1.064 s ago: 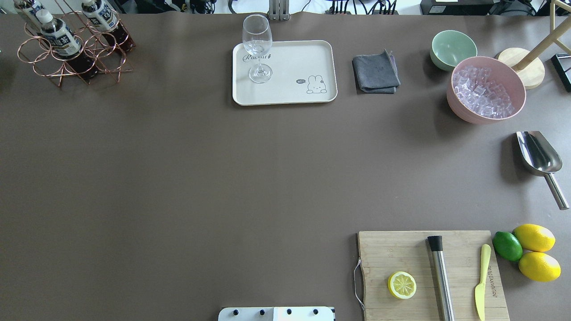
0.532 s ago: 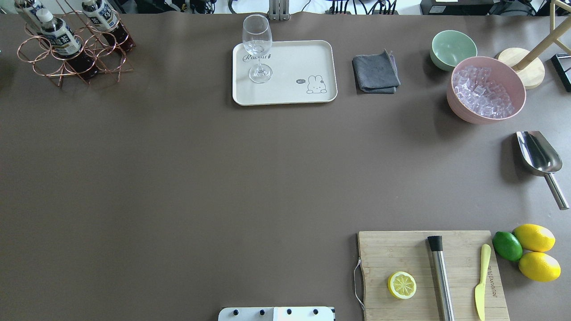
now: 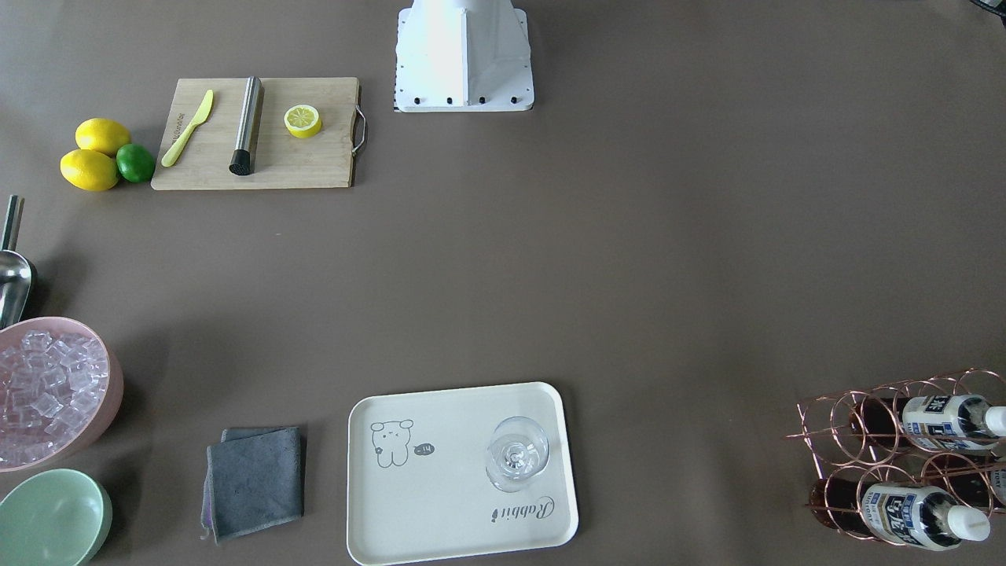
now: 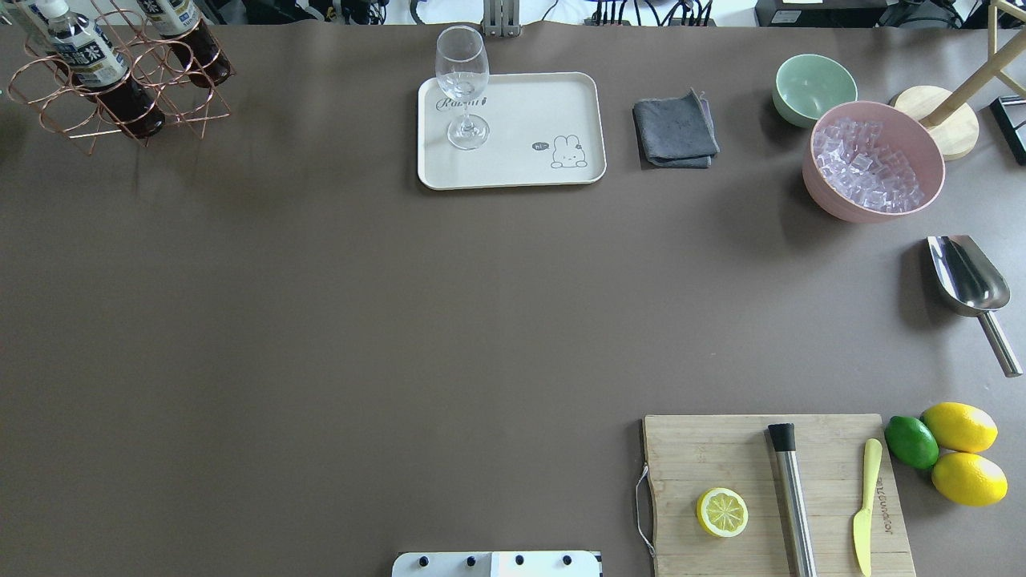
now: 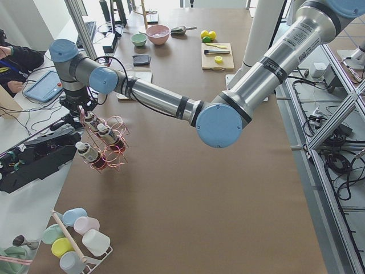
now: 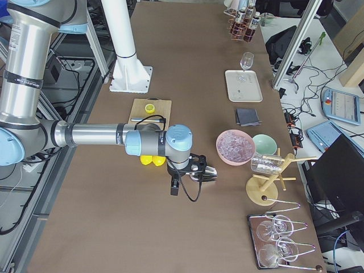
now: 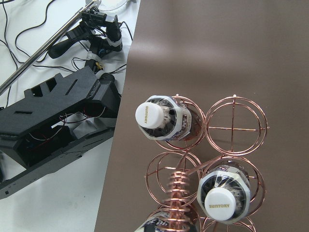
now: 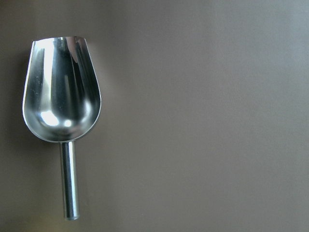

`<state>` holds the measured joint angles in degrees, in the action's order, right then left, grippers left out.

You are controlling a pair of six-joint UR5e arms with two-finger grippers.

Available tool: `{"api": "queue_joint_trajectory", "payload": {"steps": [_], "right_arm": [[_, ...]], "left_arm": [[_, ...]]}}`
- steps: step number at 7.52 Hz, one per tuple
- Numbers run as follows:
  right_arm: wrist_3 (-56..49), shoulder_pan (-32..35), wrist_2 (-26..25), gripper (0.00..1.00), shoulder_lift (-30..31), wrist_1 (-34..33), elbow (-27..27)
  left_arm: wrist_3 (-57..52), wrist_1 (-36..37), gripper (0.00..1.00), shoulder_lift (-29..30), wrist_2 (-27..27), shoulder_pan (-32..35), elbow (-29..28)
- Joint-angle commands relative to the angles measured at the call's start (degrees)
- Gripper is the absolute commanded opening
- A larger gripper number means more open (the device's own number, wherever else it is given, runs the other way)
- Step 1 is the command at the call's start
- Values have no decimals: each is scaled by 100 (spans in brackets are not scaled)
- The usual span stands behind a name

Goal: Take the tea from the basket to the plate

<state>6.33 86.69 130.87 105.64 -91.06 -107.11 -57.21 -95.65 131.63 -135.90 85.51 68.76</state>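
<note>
The copper wire basket (image 4: 104,80) hangs over the table's far left corner with three tea bottles in its rings; two of them show clearly in the overhead view (image 4: 80,56) and the left wrist view (image 7: 161,121). The left gripper (image 5: 84,111) is at the basket's coiled handle (image 7: 176,193); it is shut on the handle, holding the basket. The cream plate (image 4: 529,104) lies at the far middle with a wine glass (image 4: 462,88) on its left part. The right gripper (image 6: 181,181) hovers over a metal scoop (image 8: 63,96); I cannot tell its state.
A grey cloth (image 4: 675,130), a green bowl (image 4: 813,88) and a pink tub of ice (image 4: 874,160) lie right of the plate. A cutting board (image 4: 721,457) holds a lemon half, a steel muddler and a knife. The table edge runs just left of the basket (image 7: 116,159).
The basket with its bottles has shifted up and to the left in the overhead view. Everything else is where it was.
</note>
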Motion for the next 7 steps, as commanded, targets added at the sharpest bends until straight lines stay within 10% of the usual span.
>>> {"api": "queue_joint_trajectory", "payload": {"steps": [1, 4, 7], "right_arm": [[9, -12, 8, 100, 0, 0, -3], [9, -12, 8, 100, -9, 0, 6], [0, -21, 8, 100, -18, 0, 23]], "left_arm": [[-10, 152, 0, -356, -50, 264, 654], [8, 196, 0, -1225, -103, 693, 1777], [60, 2839, 0, -1887, -69, 618, 4541]]}}
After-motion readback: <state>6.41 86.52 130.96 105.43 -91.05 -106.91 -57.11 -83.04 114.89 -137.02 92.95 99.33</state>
